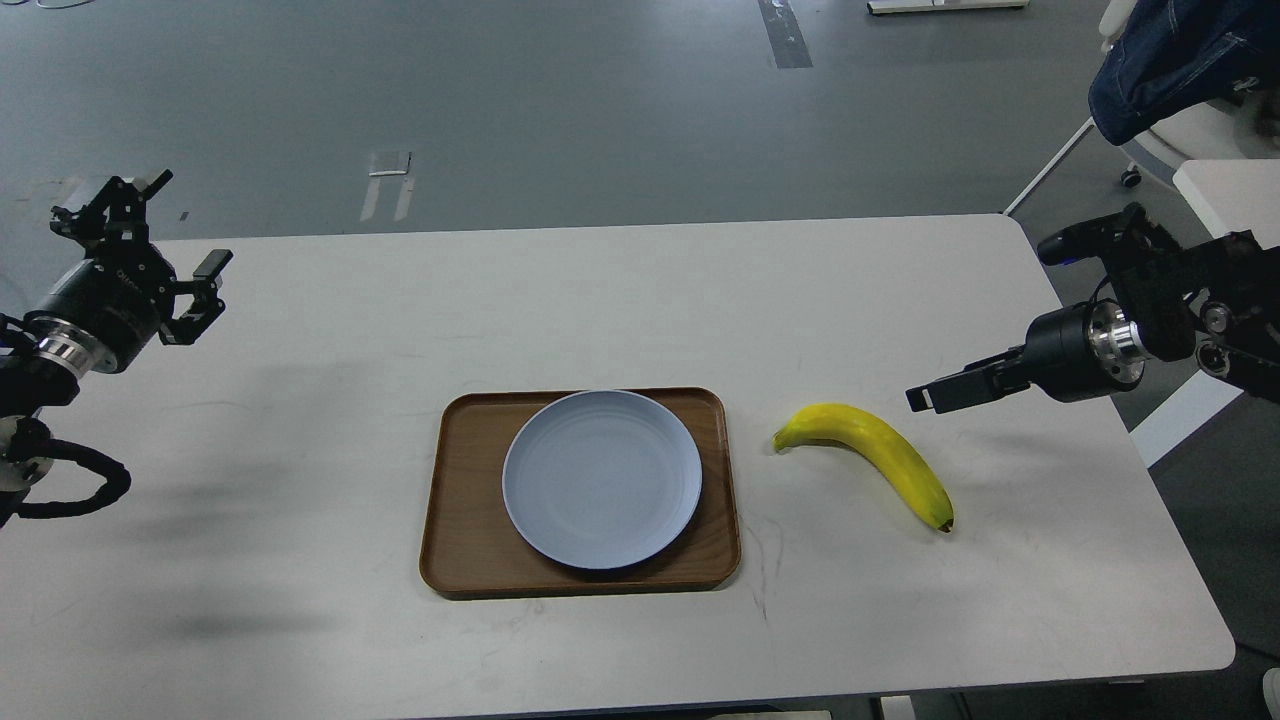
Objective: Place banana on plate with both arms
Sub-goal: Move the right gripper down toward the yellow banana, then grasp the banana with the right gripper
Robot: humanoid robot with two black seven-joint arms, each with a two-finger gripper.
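The yellow banana [880,455] lies on the white table [300,600] just right of the tray, stem end toward the tray. The pale blue-grey plate [600,478] sits empty on a brown wooden tray [462,560] at the table's middle. My left gripper [185,222] is open and empty above the table's far left edge, far from both. My right gripper [922,398] points left, low over the table a little right of and behind the banana. It shows side-on as one dark bar, so its fingers cannot be told apart.
A chair with a dark denim garment [1170,55] stands beyond the table's far right corner. Another white table [1235,195] stands at the right edge, behind my right arm.
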